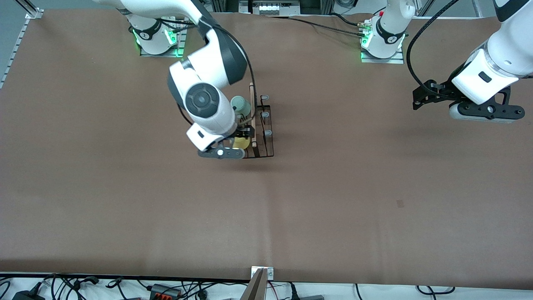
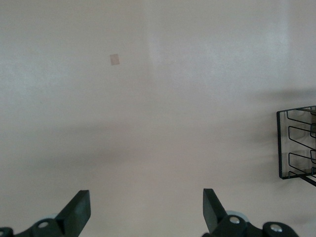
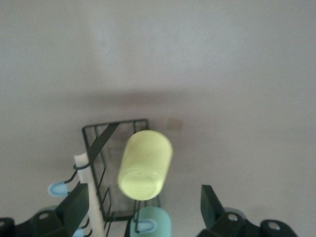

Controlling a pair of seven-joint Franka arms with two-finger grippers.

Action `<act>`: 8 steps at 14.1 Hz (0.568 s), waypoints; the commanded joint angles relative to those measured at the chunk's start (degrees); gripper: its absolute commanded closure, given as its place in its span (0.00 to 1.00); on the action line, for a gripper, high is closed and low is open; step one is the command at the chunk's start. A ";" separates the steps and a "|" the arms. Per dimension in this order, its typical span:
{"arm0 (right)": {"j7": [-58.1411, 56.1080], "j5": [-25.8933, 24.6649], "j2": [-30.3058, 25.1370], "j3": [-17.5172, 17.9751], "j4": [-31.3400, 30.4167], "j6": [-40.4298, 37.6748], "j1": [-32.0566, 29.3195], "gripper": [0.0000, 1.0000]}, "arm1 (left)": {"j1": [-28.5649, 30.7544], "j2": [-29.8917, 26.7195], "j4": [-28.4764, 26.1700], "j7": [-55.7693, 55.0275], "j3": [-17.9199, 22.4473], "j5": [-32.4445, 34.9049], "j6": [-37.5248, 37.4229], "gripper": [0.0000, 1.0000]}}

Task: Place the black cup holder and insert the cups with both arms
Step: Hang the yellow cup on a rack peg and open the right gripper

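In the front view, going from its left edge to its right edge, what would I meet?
Right arm's end effector over the black cup holder with its cups, then bare table, then the open left end effector, waiting.

Brown paper-ish table cover [image 1: 333,200] runs over pretty much the whole table, with a small darker square patch [image 1: 400,203] toward the left arm's end. Nearer the front camera there's a white strip with tangled black cables [image 1: 62,285] and a metal bracket [image 1: 262,273] at the middle of the table's edge
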 commanded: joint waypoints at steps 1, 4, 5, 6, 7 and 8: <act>-0.48 -3.56 -3.48 -1.61 -0.81 -0.62 -1.46 0.00 | 0.03 0.75 1.93 0.52 -0.30 1.08 -1.14 0.00; -5.04 -3.13 -5.86 -3.02 -0.81 -1.15 -3.57 0.00 | -0.06 0.75 1.93 0.52 -0.30 1.08 -1.14 0.00; -5.75 -3.12 -6.12 -3.02 -0.81 -1.85 -4.97 0.00 | -0.06 0.75 1.93 0.52 -0.30 1.08 -1.14 0.00; -5.76 -3.12 -6.56 -3.11 -0.81 -2.29 -5.94 0.00 | -0.06 0.75 1.93 0.52 -0.30 1.08 -1.14 0.00; -5.93 -3.12 -7.00 -3.20 -0.81 -2.38 -7.17 0.00 | 0.03 0.75 1.93 0.61 -0.30 1.08 -1.14 0.00; -6.46 -3.04 -7.09 -3.37 -0.81 -2.82 -8.57 0.00 | 0.03 0.75 1.93 0.61 -0.30 1.08 -1.14 0.00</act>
